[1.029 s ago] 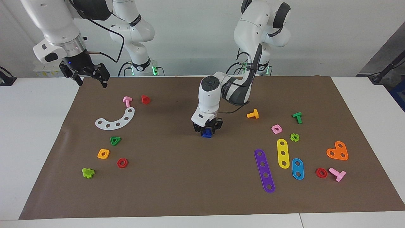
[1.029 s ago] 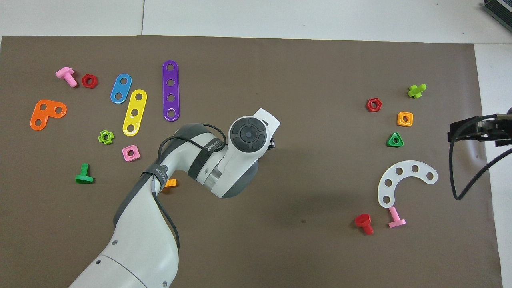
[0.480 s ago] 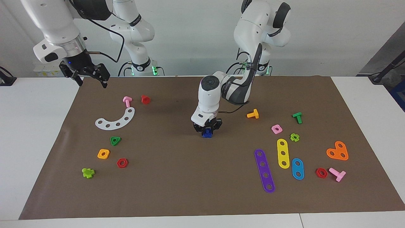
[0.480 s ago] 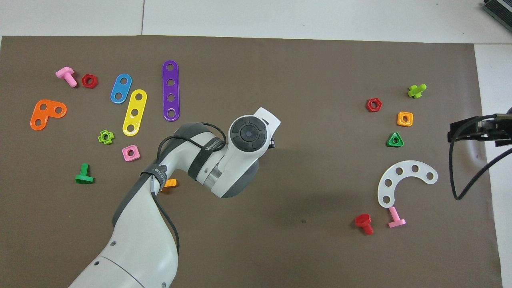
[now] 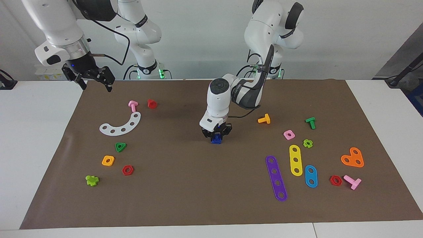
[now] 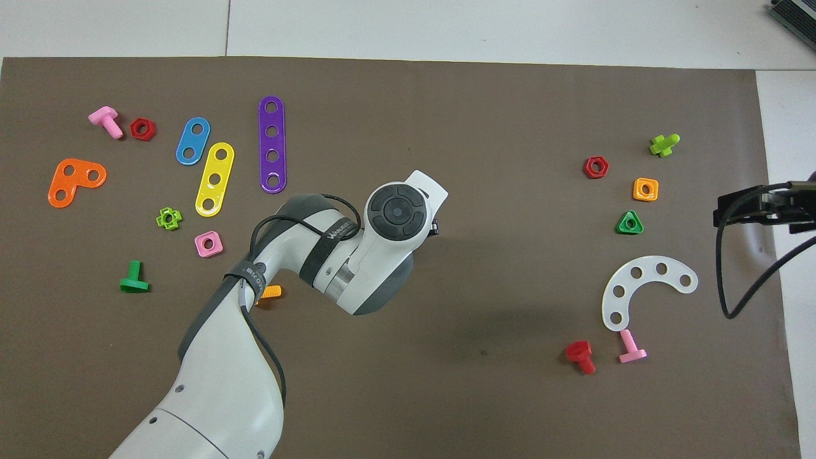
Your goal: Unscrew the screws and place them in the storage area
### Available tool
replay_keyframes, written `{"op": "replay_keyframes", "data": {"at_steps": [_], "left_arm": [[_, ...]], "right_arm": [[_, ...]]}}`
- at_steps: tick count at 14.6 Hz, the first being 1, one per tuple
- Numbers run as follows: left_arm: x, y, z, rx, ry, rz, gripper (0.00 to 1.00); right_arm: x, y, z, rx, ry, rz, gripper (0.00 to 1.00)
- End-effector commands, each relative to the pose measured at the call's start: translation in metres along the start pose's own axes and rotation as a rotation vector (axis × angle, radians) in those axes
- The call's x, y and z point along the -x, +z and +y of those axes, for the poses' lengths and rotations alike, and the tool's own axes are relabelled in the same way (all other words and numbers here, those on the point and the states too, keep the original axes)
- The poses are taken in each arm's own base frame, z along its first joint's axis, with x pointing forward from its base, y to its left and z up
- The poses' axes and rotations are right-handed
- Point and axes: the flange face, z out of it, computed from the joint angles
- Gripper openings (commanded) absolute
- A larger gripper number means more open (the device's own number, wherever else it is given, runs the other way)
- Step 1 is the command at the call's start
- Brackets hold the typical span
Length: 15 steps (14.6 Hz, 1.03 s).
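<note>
Mat (image 5: 185, 198): same scatter of toy parts as a second ago, nothing's shifted.
Left gripper (image 5: 216, 135): your arm has barely lifted since then; fingers clamped on the blue screw mid-mat.
Right gripper (image 5: 88, 78): waiting over the mat's edge at its own end, fingers spread apart.
Blue screw (image 5: 216, 139): pinched upright, its base at the mat; hidden under the wrist from overhead.

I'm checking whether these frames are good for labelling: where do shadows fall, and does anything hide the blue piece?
Facing view: even light, a soft shadow on the brown mat beside the left end effector, which is down on the blue screw. Overhead view: the left arm's wrist hides that screw completely; a faint shadow lies on the mat nearer the robots. The right end effector waits over the mat's edge.
</note>
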Motion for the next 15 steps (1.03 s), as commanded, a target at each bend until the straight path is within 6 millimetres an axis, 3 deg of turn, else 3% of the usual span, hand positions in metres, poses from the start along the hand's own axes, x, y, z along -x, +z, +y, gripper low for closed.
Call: {"op": "replay_keyframes", "data": {"at_steps": [1,4,9,13,15], "left_arm": [[-0.008,-0.012,0.0,-0.024,-0.008,-0.006,0.33],[-0.014,-0.019,0.001,-0.046,-0.019,-0.041,0.33],[-0.038,-0.056,-0.006,-0.006,-0.073,-0.061,0.33],[-0.06,-0.063,-0.031,0.002,-0.069,-0.052,0.32],[-0.079,-0.061,-0.059,0.003,-0.028,-0.054,0.32]], "right_arm": [[0.007,-0.002,-0.001,-0.028,0.004,-0.005,1.0],[0.007,-0.002,-0.001,-0.028,0.004,-0.005,1.0],[0.007,-0.002,-0.001,-0.028,0.004,-0.005,1.0],[0.007,-0.002,-0.001,-0.028,0.004,-0.005,1.0],[0.007,-0.002,-0.001,-0.027,0.002,-0.005,1.0]]}}
